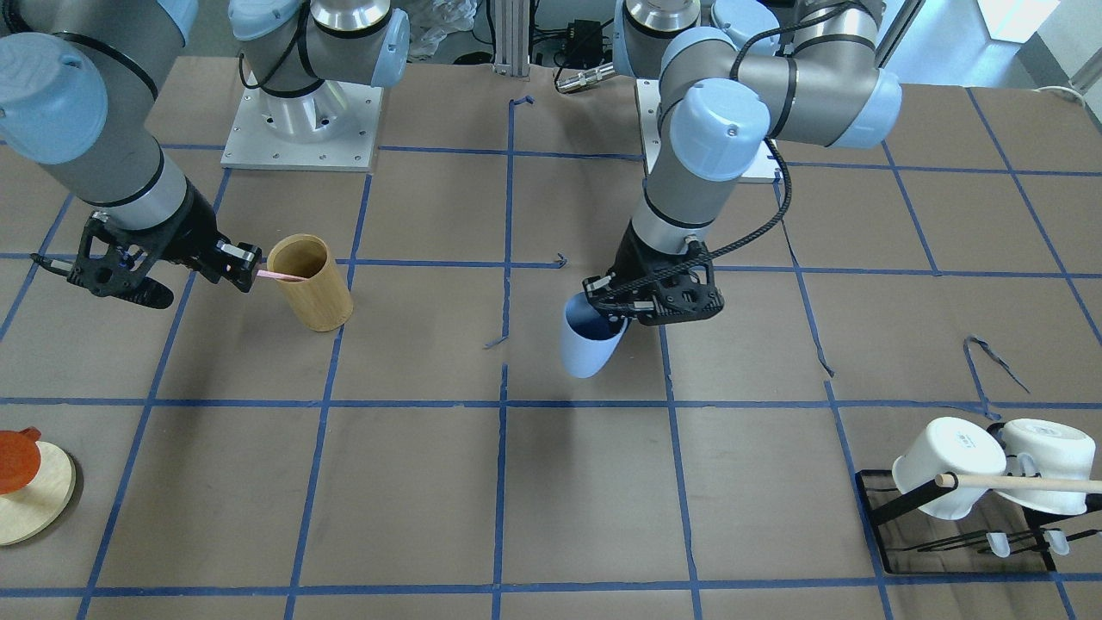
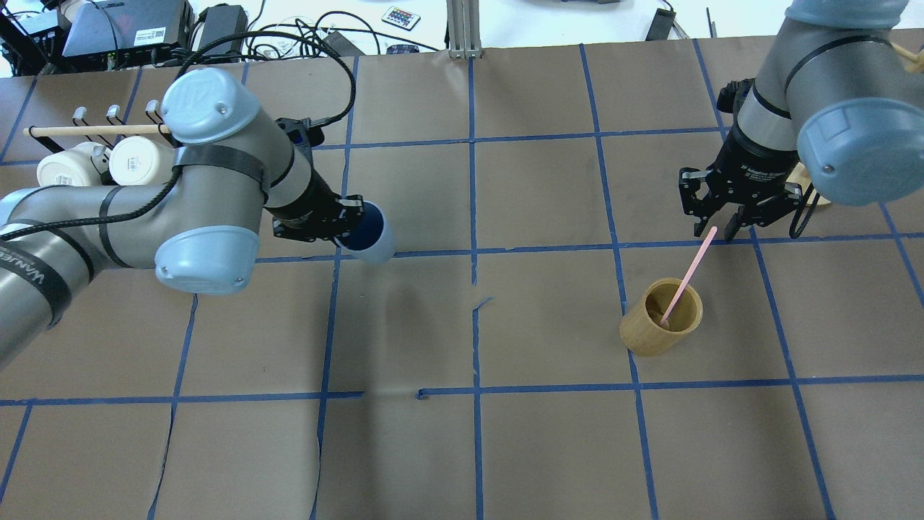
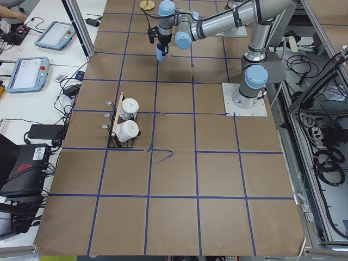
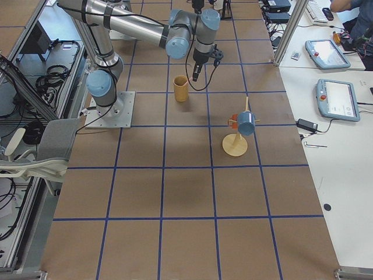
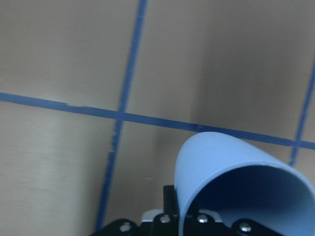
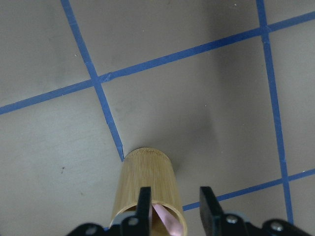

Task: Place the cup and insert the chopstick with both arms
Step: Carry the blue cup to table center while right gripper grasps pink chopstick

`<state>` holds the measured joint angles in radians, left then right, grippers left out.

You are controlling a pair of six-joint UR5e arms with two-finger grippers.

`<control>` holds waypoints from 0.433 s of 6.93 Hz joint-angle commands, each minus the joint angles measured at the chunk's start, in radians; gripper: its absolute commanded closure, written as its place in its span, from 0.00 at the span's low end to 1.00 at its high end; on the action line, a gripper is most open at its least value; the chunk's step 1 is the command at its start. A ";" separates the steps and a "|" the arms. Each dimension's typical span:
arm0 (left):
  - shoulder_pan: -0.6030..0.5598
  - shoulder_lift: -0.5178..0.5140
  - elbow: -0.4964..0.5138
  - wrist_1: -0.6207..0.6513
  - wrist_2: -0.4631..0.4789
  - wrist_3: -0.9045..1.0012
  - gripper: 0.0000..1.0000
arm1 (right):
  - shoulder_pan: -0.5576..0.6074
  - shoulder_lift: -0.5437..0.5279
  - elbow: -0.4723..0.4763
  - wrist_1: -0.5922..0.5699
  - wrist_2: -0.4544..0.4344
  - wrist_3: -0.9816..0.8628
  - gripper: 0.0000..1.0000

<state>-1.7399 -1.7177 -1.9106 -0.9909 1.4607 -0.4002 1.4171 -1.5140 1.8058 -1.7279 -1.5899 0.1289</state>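
My left gripper (image 1: 622,303) is shut on the rim of the light-blue cup (image 1: 588,346) and holds it tilted above the table, mouth towards the gripper. The cup also shows in the overhead view (image 2: 374,231) and fills the lower right of the left wrist view (image 5: 231,182). One pale-pink chopstick (image 2: 686,278) leans in a tan bamboo cylinder (image 2: 653,332). My right gripper (image 2: 715,230) is open, with its fingers on either side of the chopstick's top end. The right wrist view shows the chopstick (image 6: 164,221) between the spread fingers (image 6: 143,204), over the cylinder (image 6: 145,182).
A black rack with two white mugs (image 1: 947,465) and a wooden dowel (image 1: 1024,484) stands by the robot's left. A round wooden stand (image 1: 34,504) with an orange piece sits far on its right. Blue tape lines grid the brown table (image 1: 413,499).
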 commanded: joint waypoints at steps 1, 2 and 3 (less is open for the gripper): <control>-0.104 -0.066 0.059 0.044 0.006 -0.136 1.00 | 0.000 0.000 0.003 0.002 0.004 0.000 0.56; -0.119 -0.129 0.146 0.040 0.010 -0.167 1.00 | 0.000 0.000 0.003 0.002 0.004 -0.002 0.59; -0.134 -0.199 0.184 0.044 0.051 -0.167 1.00 | 0.000 0.000 0.003 0.002 0.004 -0.002 0.72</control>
<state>-1.8524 -1.8387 -1.7878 -0.9526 1.4796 -0.5496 1.4174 -1.5140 1.8082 -1.7258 -1.5863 0.1278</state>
